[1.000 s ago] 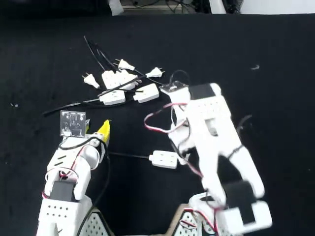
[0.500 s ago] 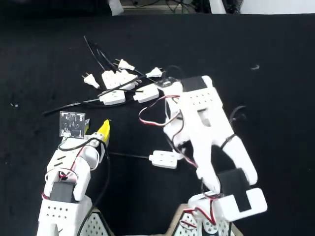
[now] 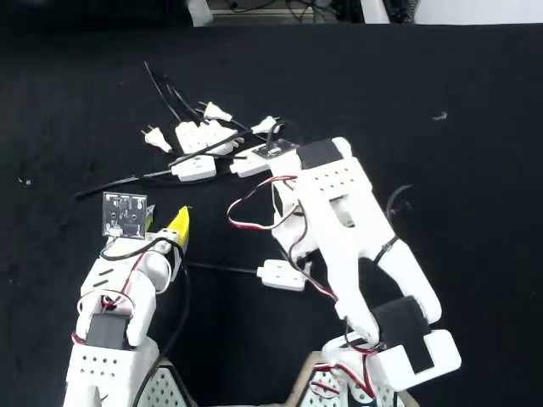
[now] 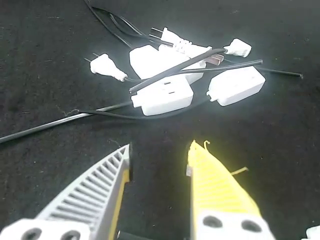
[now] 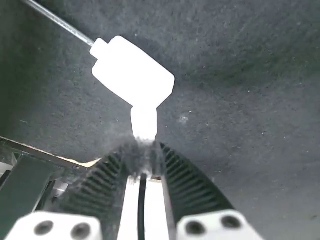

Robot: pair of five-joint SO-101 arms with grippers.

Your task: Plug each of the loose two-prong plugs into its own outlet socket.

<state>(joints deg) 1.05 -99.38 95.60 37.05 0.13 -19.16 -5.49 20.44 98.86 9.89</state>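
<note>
My right gripper [image 5: 144,145] is shut on a white two-prong plug [image 5: 144,122] with a black cord. The plug's front end meets the side of a white outlet socket [image 5: 132,77], and its prongs are hidden. From above, that socket [image 3: 282,274] lies at mid-table, partly under the right arm [image 3: 339,220]. My left gripper [image 4: 157,150] is open and holds nothing, short of a cluster of white sockets [image 4: 162,95] and loose plugs [image 4: 107,66]. Seen from above, the left gripper [image 3: 165,227] sits near the front left, with the cluster [image 3: 212,144] farther back.
Black cords [image 3: 119,181] run out of the cluster to the left and toward the back. A small grey square plate [image 3: 125,212] lies next to the left gripper. The black cloth to the right of the right arm is bare.
The right arm has swung left, its upper end now nearer the cluster. The mid-table socket has stayed put, and the left arm has not moved.
</note>
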